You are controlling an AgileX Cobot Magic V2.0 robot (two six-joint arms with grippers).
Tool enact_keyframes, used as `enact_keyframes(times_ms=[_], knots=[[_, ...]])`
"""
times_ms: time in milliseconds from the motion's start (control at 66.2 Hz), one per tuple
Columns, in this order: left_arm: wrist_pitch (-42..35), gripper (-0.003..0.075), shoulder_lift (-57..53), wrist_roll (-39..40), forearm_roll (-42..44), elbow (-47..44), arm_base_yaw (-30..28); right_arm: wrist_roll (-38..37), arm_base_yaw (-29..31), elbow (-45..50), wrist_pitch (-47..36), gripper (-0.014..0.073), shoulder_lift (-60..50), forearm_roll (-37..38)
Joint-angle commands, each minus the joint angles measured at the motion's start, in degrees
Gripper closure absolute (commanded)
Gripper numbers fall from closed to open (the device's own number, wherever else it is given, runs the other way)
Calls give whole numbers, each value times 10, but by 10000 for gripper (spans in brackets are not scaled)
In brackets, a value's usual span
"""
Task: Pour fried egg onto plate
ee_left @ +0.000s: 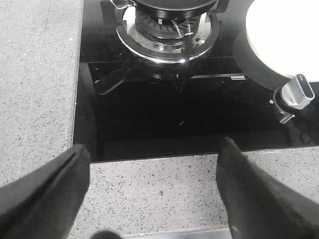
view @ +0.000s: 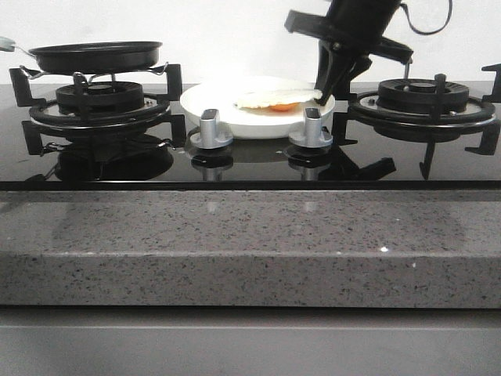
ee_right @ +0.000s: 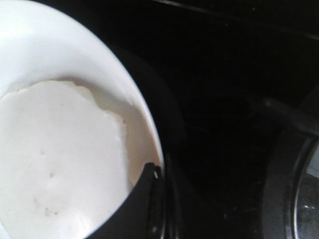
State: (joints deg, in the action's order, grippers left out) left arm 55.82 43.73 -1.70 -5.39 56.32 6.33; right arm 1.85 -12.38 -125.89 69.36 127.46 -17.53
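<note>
The white plate sits on the black hob between the two burners. The fried egg lies on it, pale side up with orange showing underneath. My right gripper reaches down to the plate's right rim. In the right wrist view it is closed over the plate rim, one finger inside beside the egg. The black frying pan rests on the left burner and looks empty. My left gripper is open and empty above the speckled counter in front of the hob.
Two silver knobs stand in front of the plate. The right burner grate is just beside my right gripper. The left burner, the plate's edge and a knob show in the left wrist view.
</note>
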Motion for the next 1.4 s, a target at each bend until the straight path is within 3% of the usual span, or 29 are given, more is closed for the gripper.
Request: enact_keyframes(times_ms=[0,242,423,725,966,1193,1389], knots=[[-37,195,-1,7,-3,15,4,2,3,-22,-18,565,-34,-10],[-37,195,-1,7,-3,15,4,2,3,-48,-4,208,-35,-11],[-37,195,-1,7,-3,15,4,2,0,-119,76,193,-41,-16],[-37,195,-1,7,-3,15,4,-9,-33,-102,75,201,-141,18],[-37,195,-1,7,-3,15,4,-12,-58,44,31,201,-265,41],[-37,195,-1,7,-3,15,4,-12,-59,279,-106,201,-439,40],[-37,195,-1,7,-3,15,4,-11,-59,454,-162,201,-572,40]])
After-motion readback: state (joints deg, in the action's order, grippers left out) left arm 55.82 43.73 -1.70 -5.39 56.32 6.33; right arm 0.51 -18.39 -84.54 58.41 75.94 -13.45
